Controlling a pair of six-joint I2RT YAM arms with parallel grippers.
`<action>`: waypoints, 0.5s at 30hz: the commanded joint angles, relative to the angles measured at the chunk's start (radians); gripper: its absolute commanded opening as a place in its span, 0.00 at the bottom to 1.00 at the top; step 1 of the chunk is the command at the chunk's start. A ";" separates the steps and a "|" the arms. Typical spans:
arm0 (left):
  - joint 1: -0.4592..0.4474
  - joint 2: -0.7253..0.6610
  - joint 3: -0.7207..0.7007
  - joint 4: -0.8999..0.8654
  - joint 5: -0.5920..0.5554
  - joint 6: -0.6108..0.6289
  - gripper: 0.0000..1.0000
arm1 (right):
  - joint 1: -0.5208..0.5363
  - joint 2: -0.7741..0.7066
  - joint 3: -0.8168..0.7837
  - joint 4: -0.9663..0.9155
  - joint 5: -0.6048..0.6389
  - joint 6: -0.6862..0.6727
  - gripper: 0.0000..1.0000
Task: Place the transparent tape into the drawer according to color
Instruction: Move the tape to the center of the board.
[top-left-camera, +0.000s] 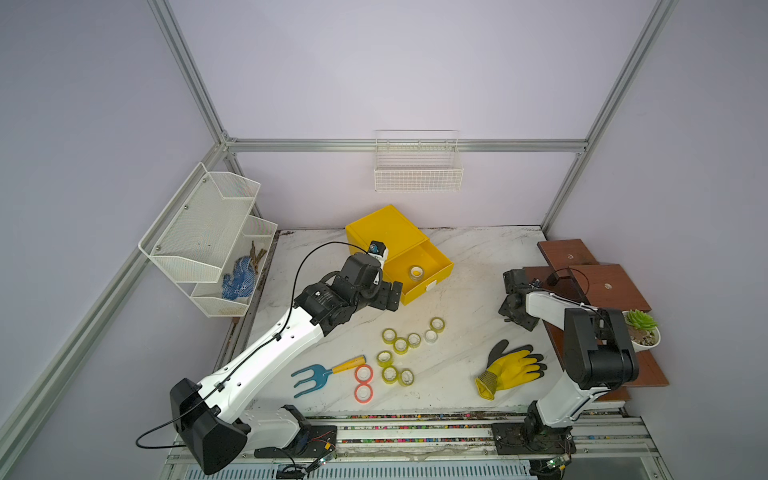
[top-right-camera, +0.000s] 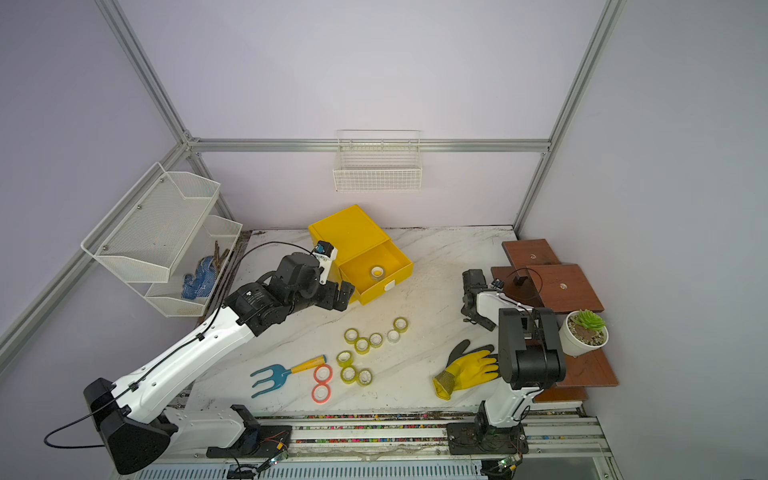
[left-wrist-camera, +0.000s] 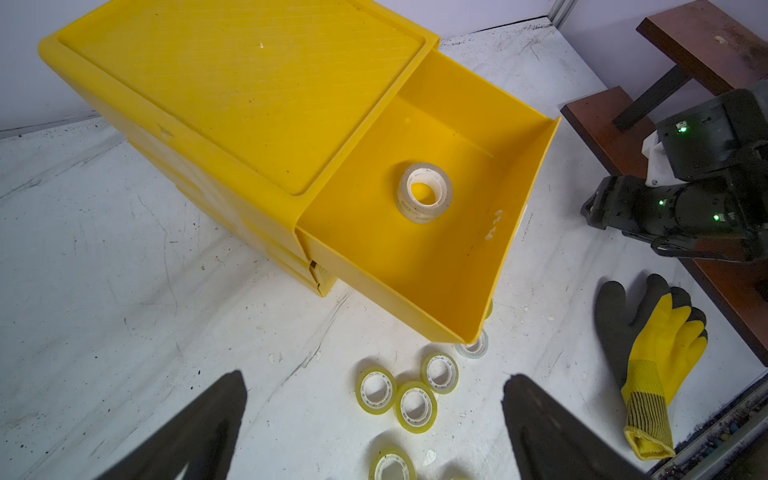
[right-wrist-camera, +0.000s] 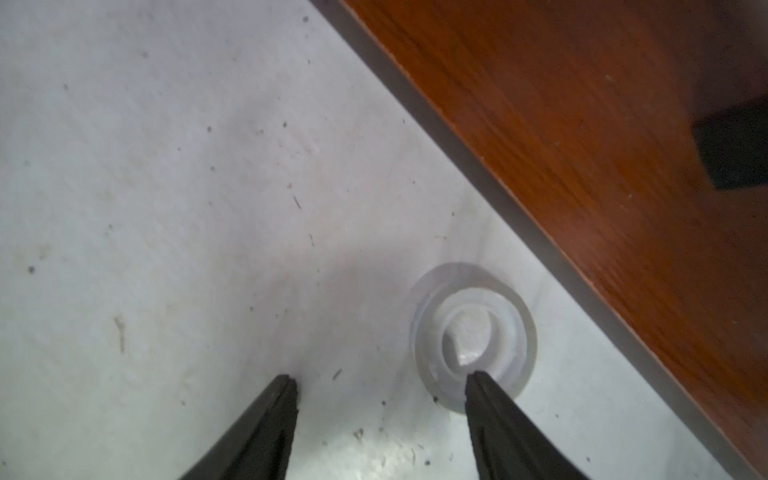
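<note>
Two dark fingers (right-wrist-camera: 257, 432) reach out over a white, speckled table (right-wrist-camera: 166, 208), their tips well apart with part of a tape roll showing between them. One tip stands over the table, while the other overlaps the rim of the core of a clear-whitish tape roll (right-wrist-camera: 511, 332) lying flat; the blur hides whether they touch. Near the roll, a reddish-brown wooden board (right-wrist-camera: 582, 124) with a dark edge runs diagonally, and a black block (right-wrist-camera: 735, 149), partly cut off, shows against it.
</note>
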 joint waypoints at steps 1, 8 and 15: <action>0.006 -0.038 -0.004 0.033 -0.007 0.004 1.00 | -0.002 0.046 0.015 0.004 -0.146 -0.026 0.68; 0.006 -0.032 -0.006 0.033 -0.020 0.007 1.00 | 0.034 0.051 0.019 0.069 -0.354 -0.017 0.68; 0.008 -0.019 -0.006 0.030 -0.028 0.008 1.00 | 0.157 0.057 0.044 0.104 -0.449 0.016 0.67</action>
